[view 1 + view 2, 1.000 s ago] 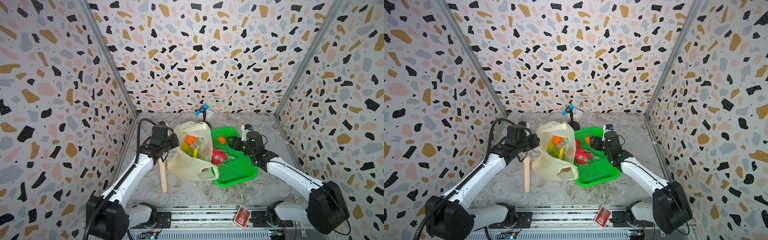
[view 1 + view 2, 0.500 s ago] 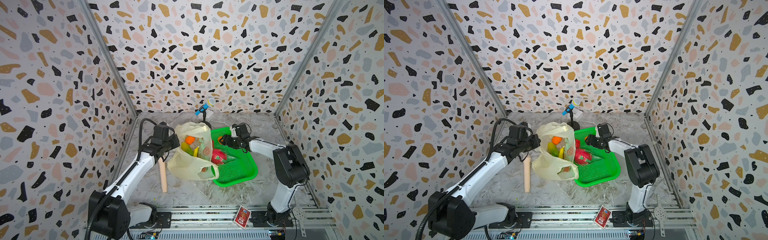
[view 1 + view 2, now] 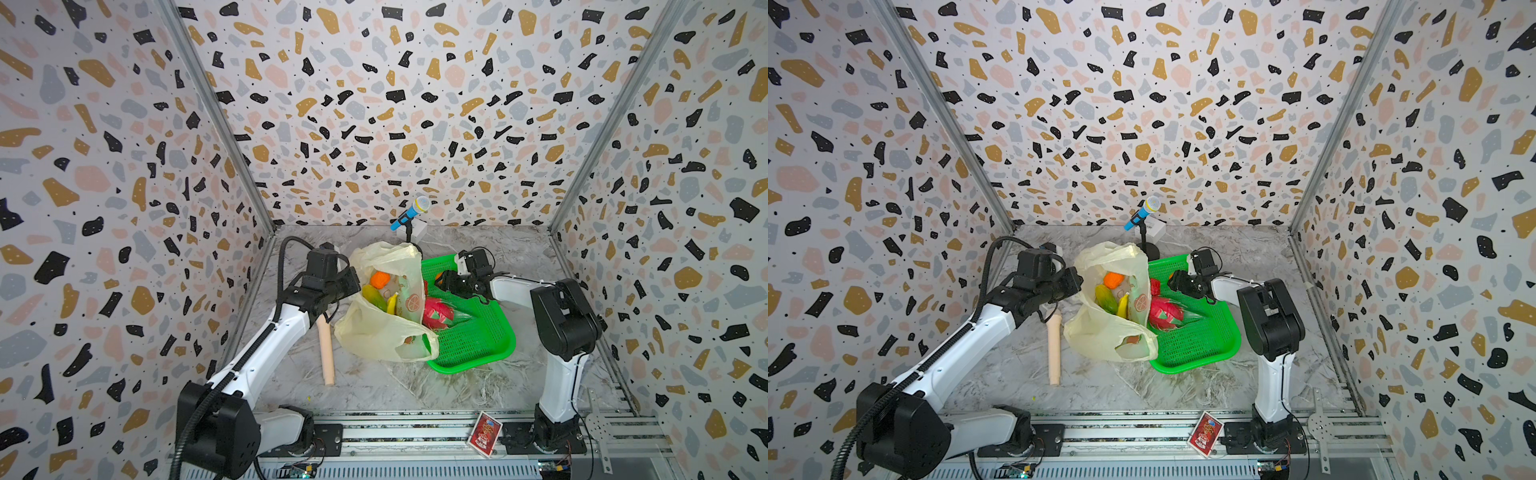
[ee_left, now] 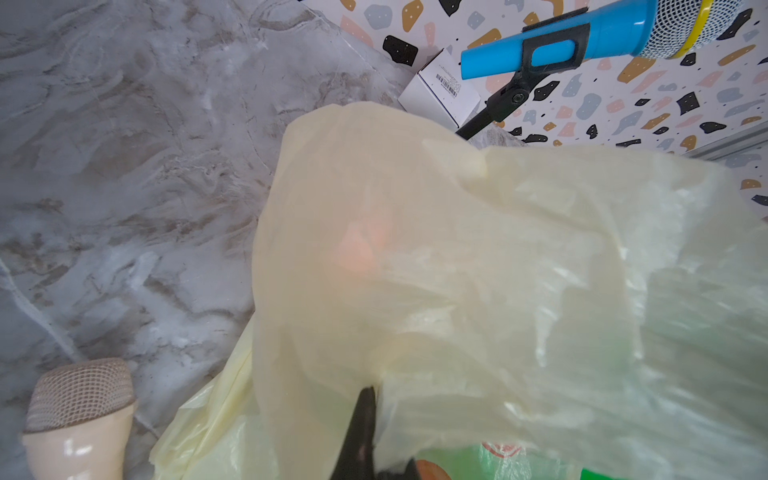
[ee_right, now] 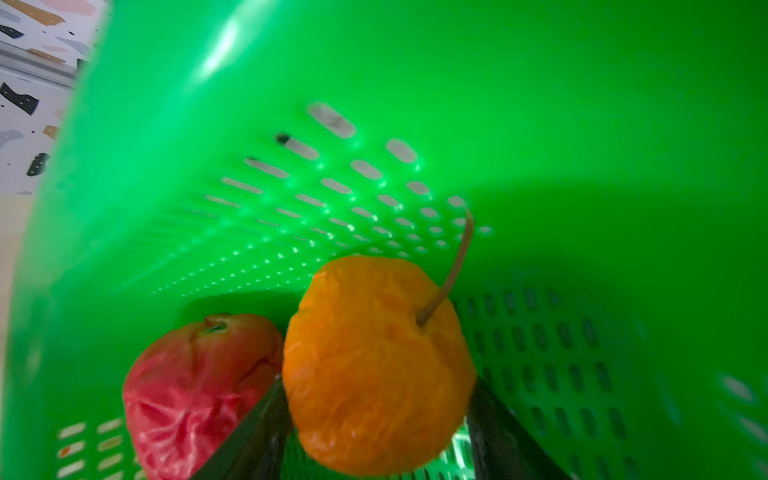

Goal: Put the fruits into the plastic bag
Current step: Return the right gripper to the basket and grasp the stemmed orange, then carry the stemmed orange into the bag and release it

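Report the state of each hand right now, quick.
Left hand: closed, pinching the plastic bag.
Right hand: straddles the orange in the green basket; whether it grips yet cannot be told.

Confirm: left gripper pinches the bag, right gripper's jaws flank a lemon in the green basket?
Not a lemon: the right wrist view shows an orange between the jaws of the right gripper, in the green basket. The left gripper does pinch the plastic bag.
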